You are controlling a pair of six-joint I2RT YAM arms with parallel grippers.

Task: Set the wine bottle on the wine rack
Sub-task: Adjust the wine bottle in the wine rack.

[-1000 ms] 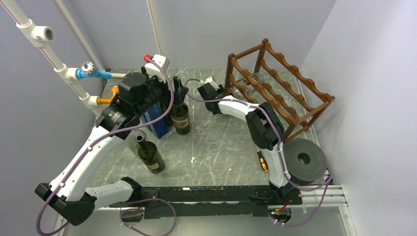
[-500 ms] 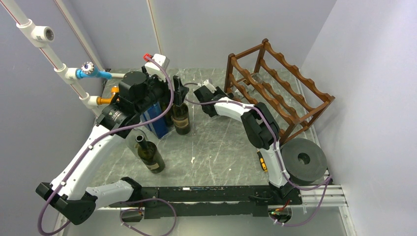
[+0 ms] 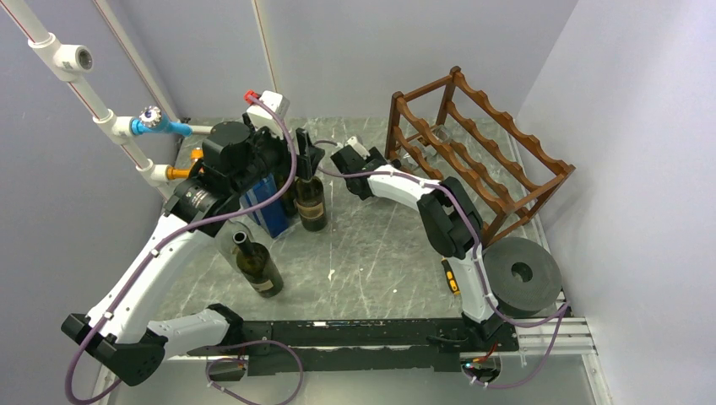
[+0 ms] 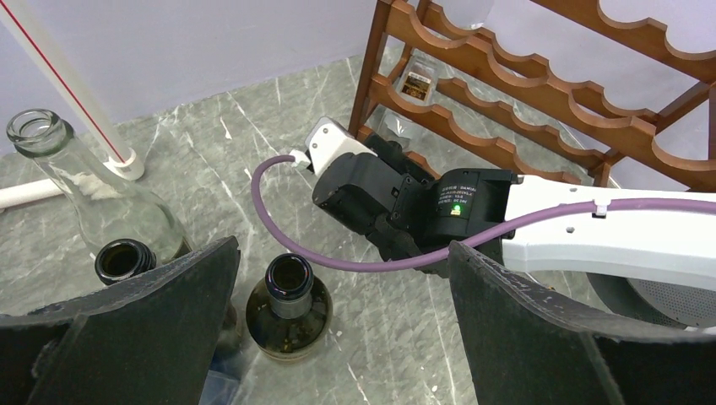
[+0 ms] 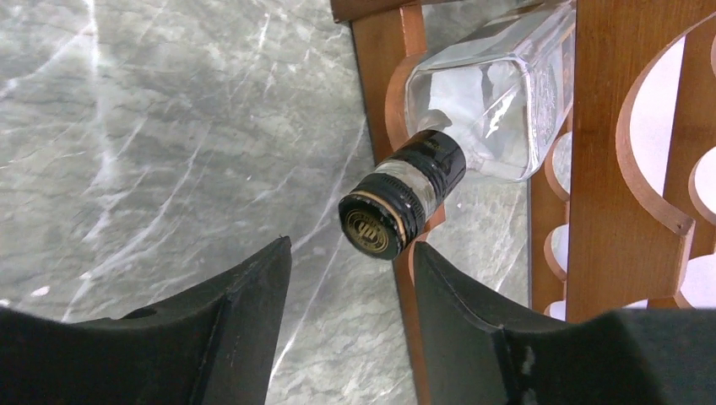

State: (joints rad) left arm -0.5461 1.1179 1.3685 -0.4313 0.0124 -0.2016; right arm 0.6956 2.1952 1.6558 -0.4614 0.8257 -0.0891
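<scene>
A dark wine bottle (image 3: pixel 311 202) stands upright on the marble table (image 3: pixel 371 253). My left gripper (image 3: pixel 308 159) hangs open over it. In the left wrist view its open mouth (image 4: pixel 289 277) lies between the wide-apart fingers (image 4: pixel 342 253), nearer the left one, untouched. The reddish-brown wine rack (image 3: pixel 477 152) stands at the back right. My right gripper (image 3: pixel 353 164) is open and empty by the rack's left end. In the right wrist view its fingers (image 5: pixel 350 253) point at the black cap (image 5: pixel 380 224) of a clear bottle (image 5: pixel 477 97) lying in the rack (image 5: pixel 625 169).
A second dark bottle (image 3: pixel 257 266) stands at the front left. A blue box (image 3: pixel 270 209), another dark bottle mouth (image 4: pixel 124 260) and a clear glass bottle (image 4: pixel 51 152) crowd my left gripper. A grey roll (image 3: pixel 522 274) and a screwdriver (image 3: pixel 452 277) lie front right.
My right gripper has moved a little left, away from the rack's end and closer to the left gripper and the standing bottle. The left arm has barely moved.
</scene>
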